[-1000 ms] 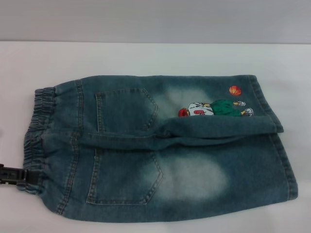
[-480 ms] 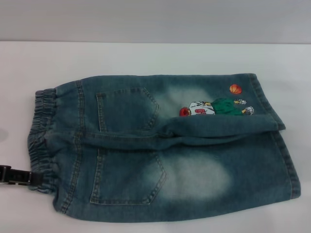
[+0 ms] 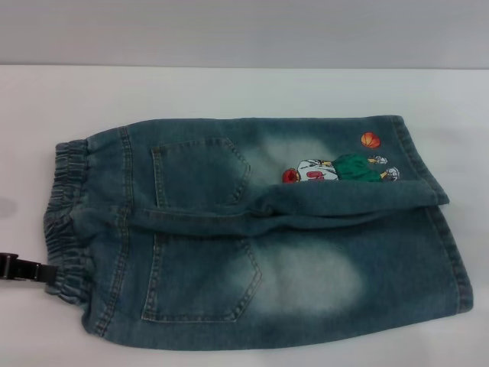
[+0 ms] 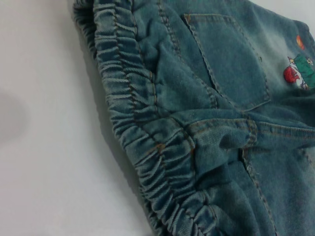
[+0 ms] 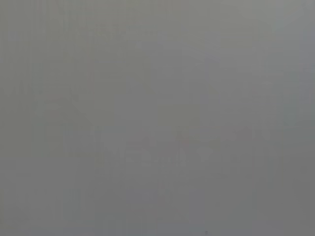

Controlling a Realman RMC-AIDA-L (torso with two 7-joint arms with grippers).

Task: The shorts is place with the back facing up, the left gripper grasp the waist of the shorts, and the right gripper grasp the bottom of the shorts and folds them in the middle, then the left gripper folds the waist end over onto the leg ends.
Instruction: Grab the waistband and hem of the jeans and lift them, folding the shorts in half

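Note:
The faded blue denim shorts point(image 3: 252, 237) lie flat on the white table point(image 3: 229, 92), back up, both patch pockets showing. The ruffled waist point(image 3: 65, 214) is at the left and the leg ends point(image 3: 452, 252) at the right. The far leg is folded over along the middle, showing the cartoon figure point(image 3: 340, 170) and orange basketball point(image 3: 370, 141). My left gripper point(image 3: 47, 272) reaches in from the left edge and meets the waist's near corner. The left wrist view shows the waist point(image 4: 142, 128) and a back pocket point(image 4: 231, 59) close up. My right gripper is out of view.
Bare white table surrounds the shorts, with a grey wall point(image 3: 244, 30) behind its far edge. The right wrist view shows only plain grey.
The left gripper has shifted slightly toward the far side and drawn back a little to the left. The shorts slid a bit to the right a moment ago and now lie still.

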